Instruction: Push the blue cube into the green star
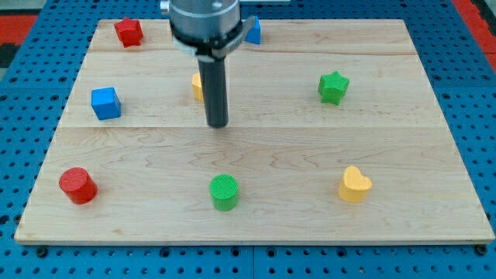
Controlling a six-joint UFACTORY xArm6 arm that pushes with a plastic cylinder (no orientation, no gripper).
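No pincer on me, so nothing was held. My tip (218, 124) sat mid-tabletop (434, 225), between blue cube (105, 103) and green star (333, 87), touching neither, wrong side for pushing.

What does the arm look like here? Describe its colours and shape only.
A wide, dark grey cylindrical housing with a glossy sheen enters from the view's top. Below it a narrower black collar steps down into a straight, dark, round rod, matte and unmarked, ending at my tip. No cables, labels or markings show.
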